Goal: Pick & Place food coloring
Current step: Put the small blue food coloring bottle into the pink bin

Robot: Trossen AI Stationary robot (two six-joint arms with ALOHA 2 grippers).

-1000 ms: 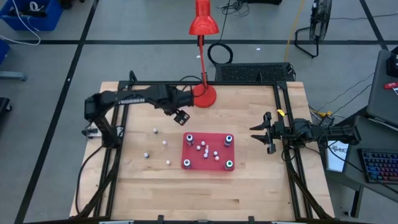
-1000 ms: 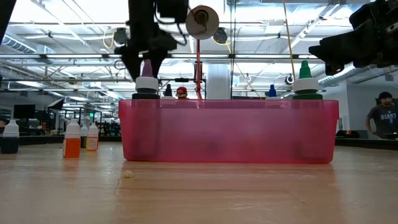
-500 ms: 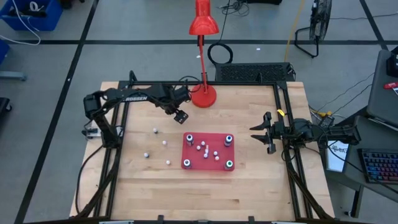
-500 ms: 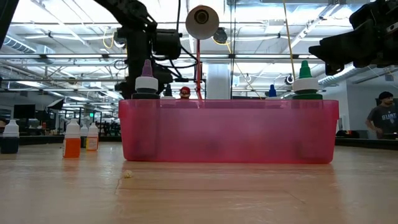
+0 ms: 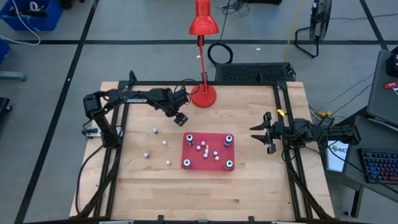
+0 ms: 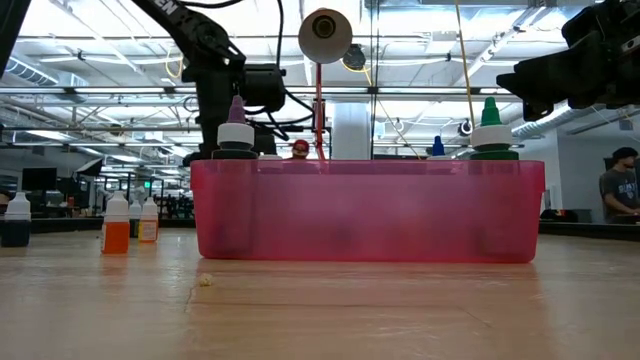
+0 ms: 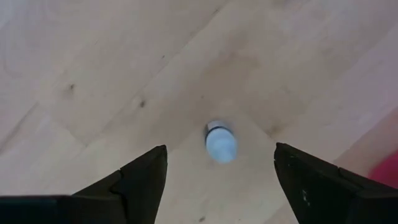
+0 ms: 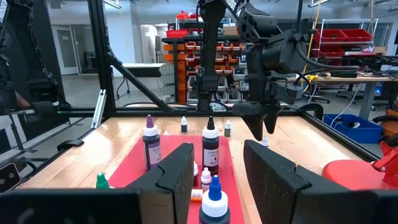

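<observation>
The food coloring is split. Several small bottles (image 5: 206,151) and larger vials at the corners (image 5: 189,138) stand inside the red tray (image 5: 208,168). A few small white bottles (image 5: 165,142) stand on the bare wood to its left. My left gripper (image 5: 180,117) hovers open beyond the tray's far left corner. In the left wrist view its fingers (image 7: 219,149) stand either side of one white-capped bottle (image 7: 221,140) on the table below, touching nothing. My right gripper (image 5: 255,133) waits open at the tray's right, pointing at it.
A red desk lamp stands with its base (image 5: 204,96) at the far edge, close behind my left gripper. Metal frame rails run along both table sides. In the low view the tray wall (image 6: 368,210) hides the small bottles inside; four loose bottles (image 6: 116,225) show left of it.
My left gripper has come down beyond the tray's far left corner, and its wrist has turned. The bottles and the tray have stayed where they were.
</observation>
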